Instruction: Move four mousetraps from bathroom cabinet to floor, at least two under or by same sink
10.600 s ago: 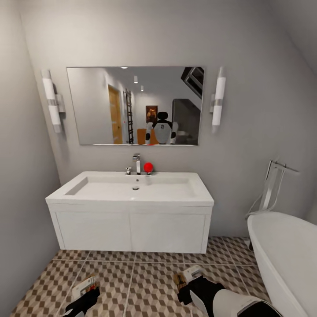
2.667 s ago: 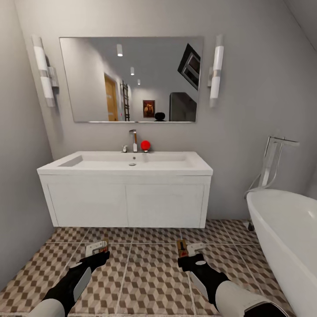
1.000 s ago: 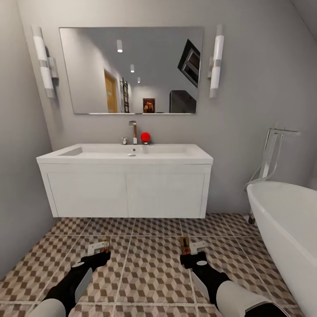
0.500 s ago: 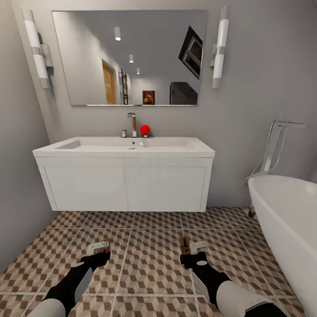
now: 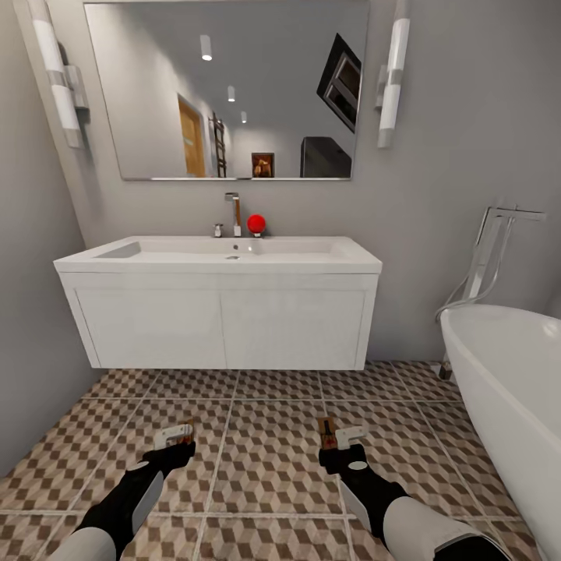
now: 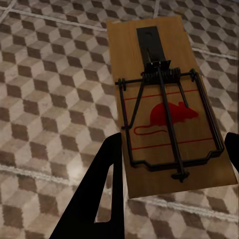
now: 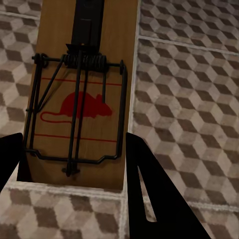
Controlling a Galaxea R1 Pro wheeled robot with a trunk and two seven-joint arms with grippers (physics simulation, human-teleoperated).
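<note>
We are facing 1 grey wall (image 5: 460,117), and 1 tiled floor (image 5: 273,467) is running out beneath us. Against that wall 1 white vanity (image 5: 222,315) is hanging clear of the floor, carrying 1 sink (image 5: 234,249) with 1 chrome tap (image 5: 234,212) and 1 red ball (image 5: 255,224) sitting at its back edge. Above it 1 mirror (image 5: 226,89) is reflecting a doorway and ceiling lights, and 2 tube lamps are flanking it, a left lamp (image 5: 53,74) and a right lamp (image 5: 392,74). On our right 1 white tub (image 5: 506,389) is curving into the head view, with 1 chrome filler (image 5: 495,249) standing behind it.

We are holding 2 arms low over the floor, in front of the vanity and well short of it. Our left gripper (image 5: 175,438) is closing its 2 fingers on the sides of 1 mousetrap, the left trap (image 6: 167,104), which is lying flat between them above the tiles, red mouse print and wire bar facing up. Our right gripper (image 5: 337,440) is doing the same with the right trap (image 7: 84,94), its 2 dark fingers pressing on either long edge. That is making 2 traps in all, both hanging over the floor.
</note>
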